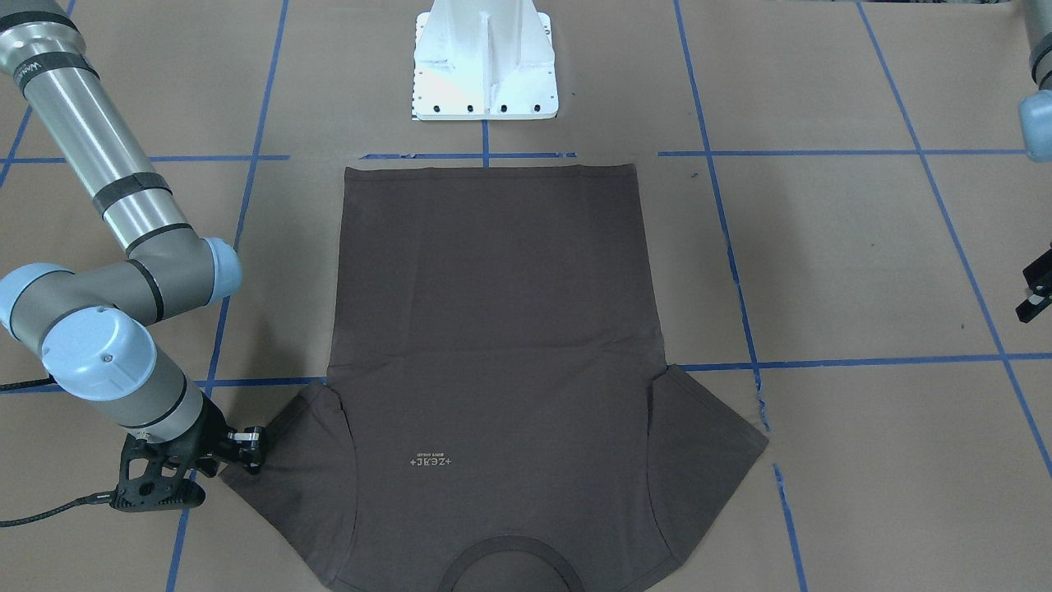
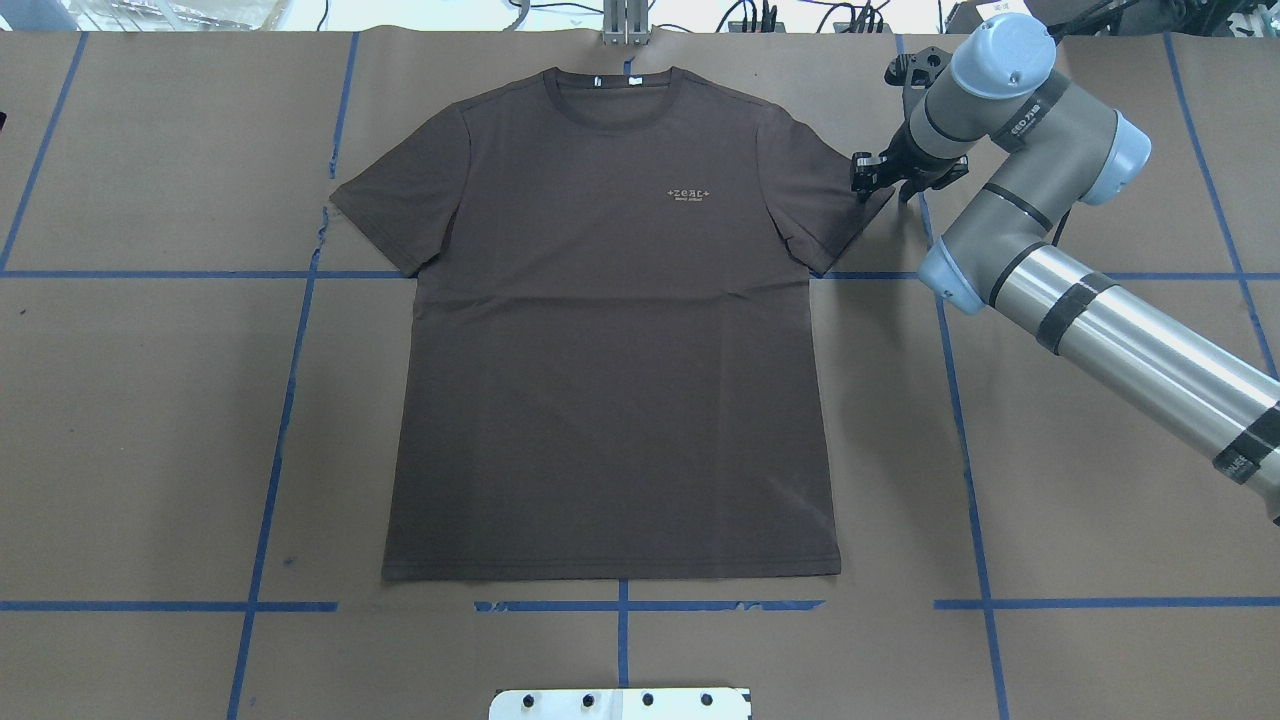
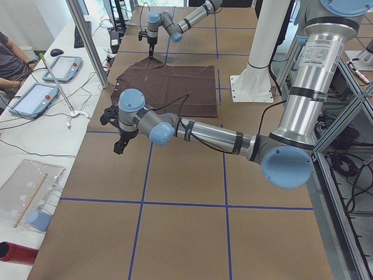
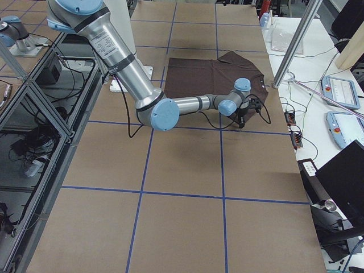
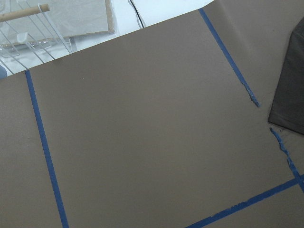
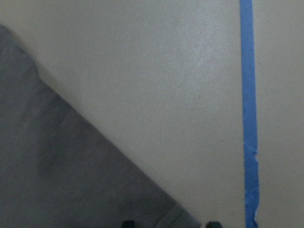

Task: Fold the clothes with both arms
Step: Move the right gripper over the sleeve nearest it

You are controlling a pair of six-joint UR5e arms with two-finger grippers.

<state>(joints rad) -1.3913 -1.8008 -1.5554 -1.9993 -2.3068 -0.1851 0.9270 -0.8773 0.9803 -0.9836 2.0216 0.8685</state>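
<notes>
The dark brown-grey T-shirt (image 2: pixel 610 350) (image 1: pixel 493 329) lies flat and spread out on the table, chest lettering up, collar at the far side from the robot. My right gripper (image 2: pixel 862 178) is low at the outer corner of the sleeve on my right (image 1: pixel 251 448). In the right wrist view its two fingertips (image 6: pixel 127 223) stand apart, open, with the sleeve's hem corner (image 6: pixel 95 180) between them. My left gripper (image 1: pixel 1034 294) hovers over bare table well to the left of the other sleeve (image 5: pixel 292 95). It is wide open and empty.
The white pedestal base (image 1: pixel 485 66) stands just behind the shirt's bottom hem. Blue tape lines (image 2: pixel 290 400) grid the brown paper table cover. A side bench with tablets (image 3: pixel 29 96) and a clear tray (image 5: pixel 38 28) runs beyond the collar end, where a person (image 3: pixel 11 55) sits.
</notes>
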